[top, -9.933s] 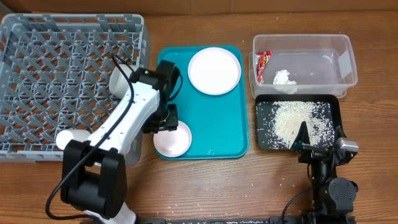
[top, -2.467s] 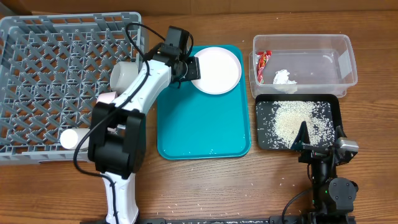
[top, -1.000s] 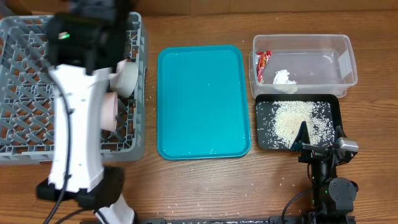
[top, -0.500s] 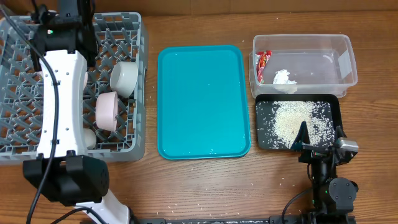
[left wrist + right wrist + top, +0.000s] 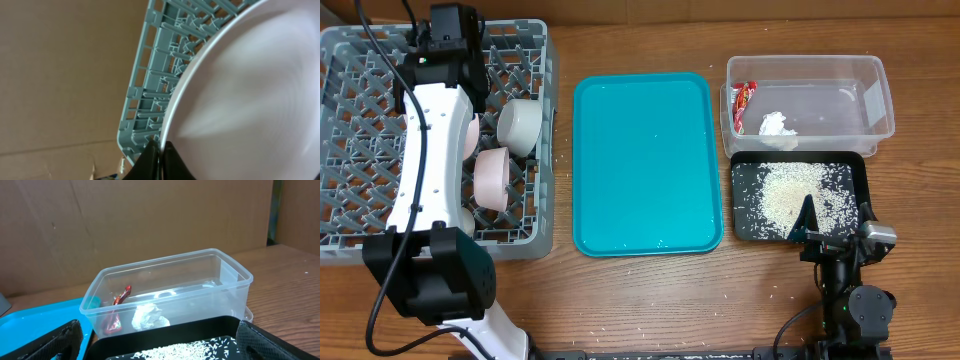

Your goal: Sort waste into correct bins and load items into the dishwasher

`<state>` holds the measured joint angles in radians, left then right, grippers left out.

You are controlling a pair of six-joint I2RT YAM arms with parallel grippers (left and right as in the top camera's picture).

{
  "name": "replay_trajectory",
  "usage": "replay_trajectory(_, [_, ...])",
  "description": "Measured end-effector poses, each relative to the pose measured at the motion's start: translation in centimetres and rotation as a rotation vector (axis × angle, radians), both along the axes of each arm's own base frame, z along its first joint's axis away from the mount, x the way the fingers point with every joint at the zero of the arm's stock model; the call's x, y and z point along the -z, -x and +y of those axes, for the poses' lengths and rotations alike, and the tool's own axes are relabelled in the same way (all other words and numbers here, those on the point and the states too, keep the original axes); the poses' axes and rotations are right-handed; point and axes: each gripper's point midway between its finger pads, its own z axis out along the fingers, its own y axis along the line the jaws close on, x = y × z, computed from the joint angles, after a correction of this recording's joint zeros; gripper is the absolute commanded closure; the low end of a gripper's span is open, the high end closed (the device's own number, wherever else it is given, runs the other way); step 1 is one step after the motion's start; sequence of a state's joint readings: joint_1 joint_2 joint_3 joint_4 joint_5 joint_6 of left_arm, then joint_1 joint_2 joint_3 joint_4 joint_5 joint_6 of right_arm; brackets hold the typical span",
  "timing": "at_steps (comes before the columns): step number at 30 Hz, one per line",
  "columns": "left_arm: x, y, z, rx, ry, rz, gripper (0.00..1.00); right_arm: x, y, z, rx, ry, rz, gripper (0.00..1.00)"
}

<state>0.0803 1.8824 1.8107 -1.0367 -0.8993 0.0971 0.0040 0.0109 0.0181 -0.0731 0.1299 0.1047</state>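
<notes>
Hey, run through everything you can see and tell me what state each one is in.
plate, held by its rim at the dish rack
left gripper, shut on the plate
white bowl and pink bowl, on their sides in the rack
teal tray, no dishes on it
clear tub, open, holds wrapper and tissue
black tray, holds rice
right gripper, open

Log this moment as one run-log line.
left tool: shut on pale round plate rim, at grey lattice plastic dish rack | right tool: open, beside shallow black rectangular tray
</notes>
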Motion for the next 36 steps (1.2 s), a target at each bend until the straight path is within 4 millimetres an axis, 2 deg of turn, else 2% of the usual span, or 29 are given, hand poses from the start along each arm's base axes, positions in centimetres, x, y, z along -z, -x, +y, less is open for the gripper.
replay_trajectory(1, [0.1, 0.0, 0.0, -0.001, 0.002, 0.003, 0.58, 0.0, 0.0, 0.0, 0.0, 0.0, 0.0, 0.0])
replay_trajectory(2, [0.4, 0.0, -0.1, 0.006, 0.006, 0.017, 0.51, 0.0, 0.0, 0.0, 0.0, 0.0, -0.001, 0.0])
replay_trajectory(3, [0.5, 0.1, -0.2, 0.009, 0.009, 0.027, 0.0, 0.0, 0.0, 0.0, 0.0, 0.0, 0.0, 0.0])
replay_trajectory(7, [1.0, 0.6, -2.4, 0.059, 0.072, 0.063, 0.0, 0.0, 0.0, 0.0, 0.0, 0.0, 0.0, 0.0])
replay_trajectory(10, [-1.7, 1.4, -5.2, 0.118, 0.177, -0.009, 0.0, 0.0, 0.0, 0.0, 0.0, 0.001, 0.0, 0.0])
replay_trajectory(13, [-7.2, 2.7, -8.0, 0.2, 0.313, -0.177, 0.0, 0.0, 0.0, 0.0, 0.0, 0.0, 0.0, 0.0])
replay_trajectory(14, [-9.8, 3.8, -9.3, 0.247, 0.377, -0.254, 0.0, 0.0, 0.0, 0.0, 0.0, 0.0, -0.001, 0.0])
replay_trajectory(15, [-13.6, 5.8, -11.0, 0.318, 0.447, -0.365, 0.0, 0.0, 0.0, 0.0, 0.0, 0.0, 0.0, 0.0])
replay_trajectory(17, [-17.3, 9.2, -13.3, 0.422, 0.544, -0.469, 0.0, 0.0, 0.0, 0.0, 0.001, 0.001, 0.0, 0.0])
replay_trajectory(18, [-18.9, 12.0, -14.9, 0.49, 0.617, -0.509, 0.0, 0.0, 0.0, 0.0, 0.0, 0.0, 0.0, 0.0])
replay_trajectory(21, [-19.5, 16.0, -17.4, 0.579, 0.741, -0.507, 0.0, 0.0, 0.0, 0.0, 0.0, 0.0, 0.0, 0.0])
replay_trajectory(24, [-18.9, 18.8, -19.8, 0.627, 0.889, -0.462, 0.0, 0.0, 0.0, 0.0, 0.0, 0.0, 0.0, 0.0])
replay_trajectory(26, [-18.6, 19.9, -21.5, 0.655, 0.99, -0.431, 0.0, 0.0, 0.0, 0.0, 0.0, 0.0, 0.0, 0.0])
replay_trajectory(28, [-18.1, 20.7, -22.5, 0.661, 1.057, -0.393, 0.0, 0.0, 0.0, 0.0, 0.0, 0.0, 0.0, 0.0])
replay_trajectory(33, [-17.0, 21.6, -22.7, 0.64, 1.075, -0.344, 0.0, 0.0, 0.0, 0.0, 0.001, 0.0, -0.001, 0.0])
replay_trajectory(35, [-17.3, 21.7, -23.0, 0.671, 1.06, -0.355, 0.0, 0.0, 0.0, 0.0, 0.0, 0.0, 0.0, 0.0])
replay_trajectory(36, [-18.0, 21.3, -23.4, 0.723, 1.037, -0.394, 0.0, 0.0, 0.0, 0.0, 0.0, 0.001, -0.001, 0.0])
